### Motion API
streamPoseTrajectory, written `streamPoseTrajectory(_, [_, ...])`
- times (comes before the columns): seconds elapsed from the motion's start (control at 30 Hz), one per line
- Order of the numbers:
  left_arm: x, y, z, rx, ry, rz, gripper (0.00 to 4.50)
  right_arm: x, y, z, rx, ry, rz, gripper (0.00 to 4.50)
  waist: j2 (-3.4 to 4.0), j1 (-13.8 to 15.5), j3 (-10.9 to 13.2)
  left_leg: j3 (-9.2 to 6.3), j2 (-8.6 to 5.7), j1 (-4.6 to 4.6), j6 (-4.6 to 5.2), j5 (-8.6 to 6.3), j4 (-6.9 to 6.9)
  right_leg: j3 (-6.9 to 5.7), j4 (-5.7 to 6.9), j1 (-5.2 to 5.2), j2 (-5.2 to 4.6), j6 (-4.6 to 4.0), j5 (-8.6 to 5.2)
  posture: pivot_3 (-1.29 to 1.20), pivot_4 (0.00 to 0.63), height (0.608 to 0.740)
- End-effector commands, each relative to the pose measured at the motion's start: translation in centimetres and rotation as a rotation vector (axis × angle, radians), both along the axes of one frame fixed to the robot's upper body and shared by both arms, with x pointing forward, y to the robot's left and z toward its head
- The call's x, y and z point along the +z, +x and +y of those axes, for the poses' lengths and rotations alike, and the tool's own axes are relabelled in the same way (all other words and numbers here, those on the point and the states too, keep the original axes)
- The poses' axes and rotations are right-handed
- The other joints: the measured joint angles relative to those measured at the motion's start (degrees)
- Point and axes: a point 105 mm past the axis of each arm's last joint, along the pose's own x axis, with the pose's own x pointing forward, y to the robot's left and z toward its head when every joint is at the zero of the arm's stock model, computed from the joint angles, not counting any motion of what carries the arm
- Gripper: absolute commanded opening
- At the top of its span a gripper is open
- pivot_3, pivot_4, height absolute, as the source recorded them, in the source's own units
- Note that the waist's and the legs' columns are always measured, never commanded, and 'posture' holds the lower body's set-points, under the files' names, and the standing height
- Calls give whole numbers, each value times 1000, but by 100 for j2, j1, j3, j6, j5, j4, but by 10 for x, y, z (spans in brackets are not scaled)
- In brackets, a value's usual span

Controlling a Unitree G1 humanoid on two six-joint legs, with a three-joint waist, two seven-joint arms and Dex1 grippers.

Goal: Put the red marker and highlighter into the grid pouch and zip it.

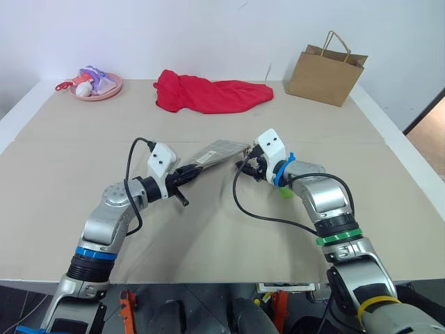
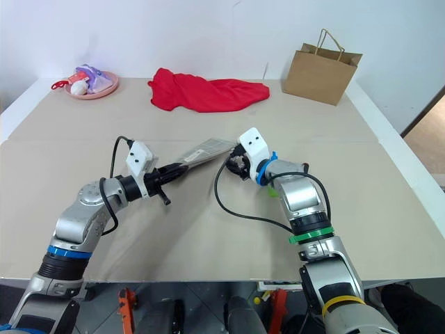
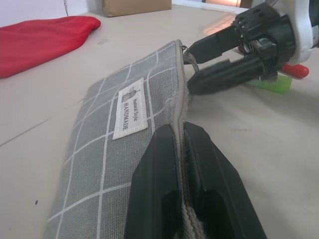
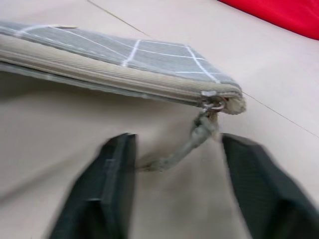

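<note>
My left pincer (image 3: 182, 164) pinches near end of grid pouch (image 3: 124, 144), tight on zipper edge. Pouch off table, in middle between my two arms. My right pincer (image 4: 177, 186) at far end, fingers apart, pull cord (image 4: 192, 144) hanging between them. Highlighter (image 3: 271, 83) and red marker (image 3: 295, 70) lie on table (image 1: 208, 229), behind right pincer.

Grey checks, red cloth and pale bench

The pouch (image 3: 109, 149) is grey with thin white grid lines, a white label (image 3: 129, 107) printed in dark letters and a beige zip edge (image 4: 124, 74). The cloth (image 1: 208, 94) is bright red, the paper bag (image 1: 325, 73) brown, the plate (image 1: 97, 87) pink, the bench (image 1: 208, 236) plain beige. The fingers (image 3: 159, 189) are black. A pale green highlighter (image 3: 271, 84) lies beside a red marker end (image 3: 295, 70).
</note>
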Motion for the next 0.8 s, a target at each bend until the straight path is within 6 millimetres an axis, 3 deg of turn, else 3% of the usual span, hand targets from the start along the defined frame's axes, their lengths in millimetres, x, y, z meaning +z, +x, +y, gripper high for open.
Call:
streamPoseTrajectory(0.03, [13,-4,-2,-9,-15,-60,0,18,-4,4,55,-10,-66,585,0,0,0,0,0,0,0,0,0,0,0,0,0,0,0,0,150,740])
streamPoseTrajectory(0.07, [13,-4,-3,-10,-16,-60,0,17,-4,5,60,-15,-63,261,0,0,0,0,0,0,0,0,0,0,0,0,0,0,0,0,150,740])
streamPoseTrajectory(0.13, [13,-4,-3,-11,-17,-60,0,16,-4,4,62,-30,-65,92,0,0,0,0,0,0,0,0,0,0,0,0,0,0,0,0,150,740])
streamPoseTrajectory(0.23, [13,-3,-2,-11,-17,-60,0,17,-5,5,64,-34,-69,92,0,0,0,0,0,0,0,0,0,0,0,0,0,0,0,0,150,740])
streamPoseTrajectory(0.67, [14,-1,-5,-28,-19,-59,0,20,-43,65,415,-112,-101,92,0,0,0,-1,0,0,0,0,0,-1,0,-1,0,0,0,0,150,740])
streamPoseTrajectory(0.8, [15,0,-6,-34,-19,-59,0,35,-50,78,471,-69,-128,92,0,2,0,-2,0,-3,0,0,0,-4,0,-2,0,0,0,0,150,740])
